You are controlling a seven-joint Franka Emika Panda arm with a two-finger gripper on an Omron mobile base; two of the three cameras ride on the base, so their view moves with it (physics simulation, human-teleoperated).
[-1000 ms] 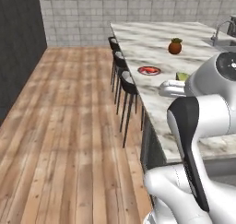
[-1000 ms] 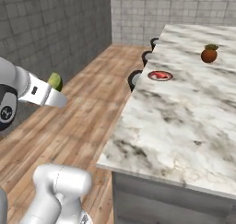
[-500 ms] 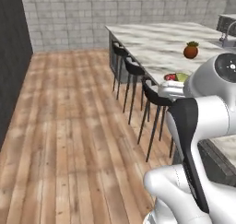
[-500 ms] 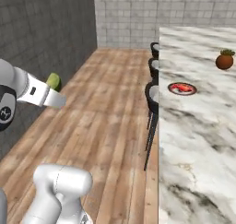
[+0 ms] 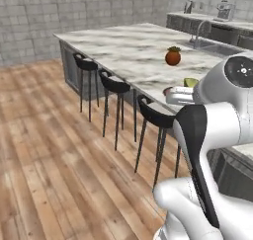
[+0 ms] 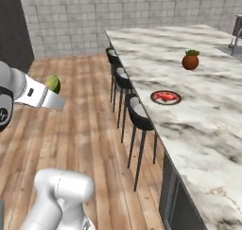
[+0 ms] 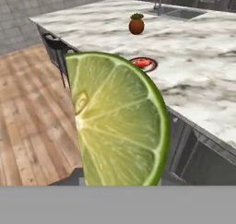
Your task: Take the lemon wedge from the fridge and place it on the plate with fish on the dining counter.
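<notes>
Yellow-green lemon wedge (image 7: 117,121), green rind, pale flesh. The dining counter (image 6: 198,115) is white marble with grey veins; the plate with fish (image 6: 165,97) shows red-orange inside a dark rim. Terracotta pot (image 6: 190,61), green plant on top.

Plate with fish (image 6: 166,97) on the dining counter (image 6: 208,120) (potted plant (image 6: 190,60) beyond)

Pincer fingertips hidden behind lemon wedge (image 7: 117,121); plate with fish (image 5: 168,91) mostly blocked by arm; counter (image 6: 208,129) cut off at right edge.

Glossy white rounded arm links, black curved band along one link, dark round joint cap, white cylindrical base.
</notes>
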